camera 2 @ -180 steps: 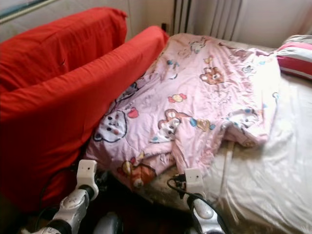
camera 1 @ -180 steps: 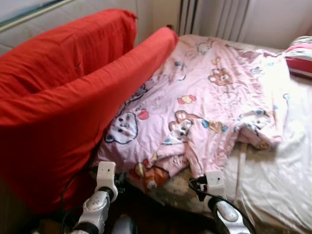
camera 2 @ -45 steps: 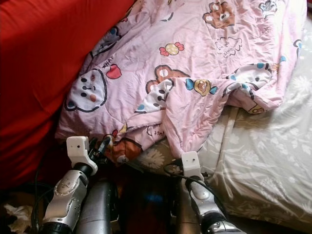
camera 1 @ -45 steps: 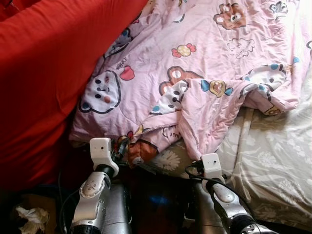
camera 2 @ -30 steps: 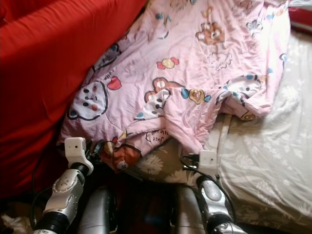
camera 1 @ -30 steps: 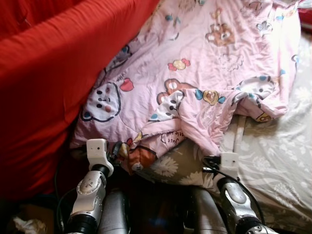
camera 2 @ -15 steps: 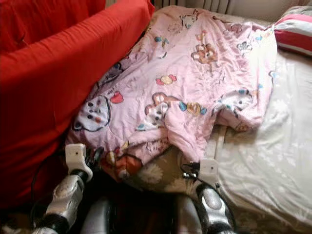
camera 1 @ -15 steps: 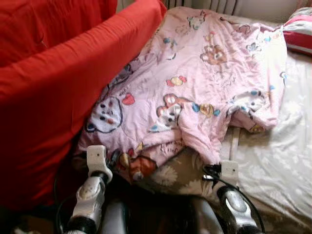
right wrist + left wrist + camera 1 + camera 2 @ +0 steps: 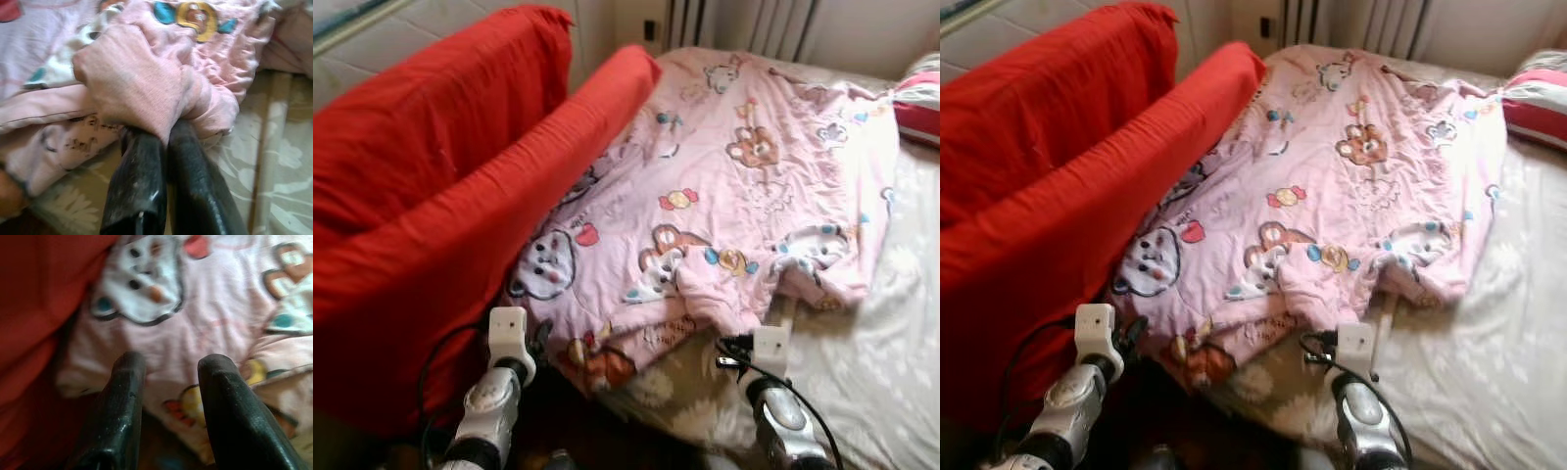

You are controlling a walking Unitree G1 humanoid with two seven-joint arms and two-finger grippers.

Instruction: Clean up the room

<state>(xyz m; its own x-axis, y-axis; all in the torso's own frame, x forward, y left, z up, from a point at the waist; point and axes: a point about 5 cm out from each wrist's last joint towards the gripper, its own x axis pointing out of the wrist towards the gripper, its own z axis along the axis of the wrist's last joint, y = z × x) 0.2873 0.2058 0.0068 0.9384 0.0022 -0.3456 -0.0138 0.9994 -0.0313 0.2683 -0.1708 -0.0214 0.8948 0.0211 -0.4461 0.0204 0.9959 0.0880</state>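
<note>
Gripping hand: right gripper (image 9: 164,132), its 2 black fingers pressed together with a bunched fold of the pink quilt (image 9: 734,186) pinched between them; the fabric wraps over the fingertips so their ends are hidden.
Right arm: silver, rising from the lower edge of the head views, its white wrist block just at the near hem of the quilt.
Left gripper (image 9: 168,364): 2 fingers parted with a clear gap, nothing between them, hovering over the near left corner of the quilt beside a white bear-face print (image 9: 142,281).
Left arm: low at the left of the head views, close to the red cushion (image 9: 460,255), a black cable (image 9: 435,357) looping beside it.
Quilt: pink, printed with bears, sweets and animal faces, spread crumpled over the left part of the bed, its left edge lying against the red cushion, its near edge rumpled and folded over itself.
Bed sheet (image 9: 881,333): pale, with a floral pattern, bare to the right of the quilt and along the near edge under the right gripper.
Red cushions: 2 long bolsters, 1 behind the other, running along the left side of the bed.
Pillow (image 9: 1540,103): pink and white striped, at the far right of the bed.
Radiator (image 9: 744,24): white ribs on the wall behind the head of the bed.
</note>
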